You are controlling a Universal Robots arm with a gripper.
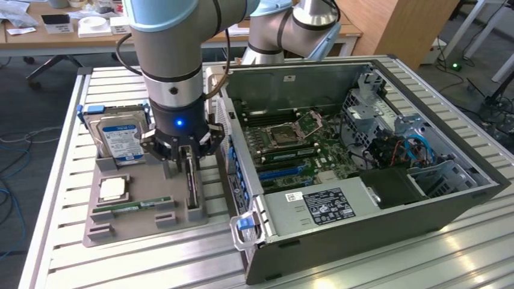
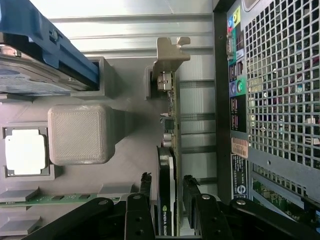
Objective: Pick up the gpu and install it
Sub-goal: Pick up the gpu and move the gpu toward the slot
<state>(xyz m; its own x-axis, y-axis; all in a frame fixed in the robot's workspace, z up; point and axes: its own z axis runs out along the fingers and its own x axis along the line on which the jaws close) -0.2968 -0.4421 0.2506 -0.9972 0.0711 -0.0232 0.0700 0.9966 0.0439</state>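
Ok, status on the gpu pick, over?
Fingers open, straddling gpu. It stands upright in tray slot, not lifted. Nothing in the way.

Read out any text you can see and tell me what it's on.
"NVIDIA QUAD", cut off at the picture edge: on the gpu.
On the hard drive label: too small to read.
On the power supply label: too small to read.
On the case rear stickers: blurred.
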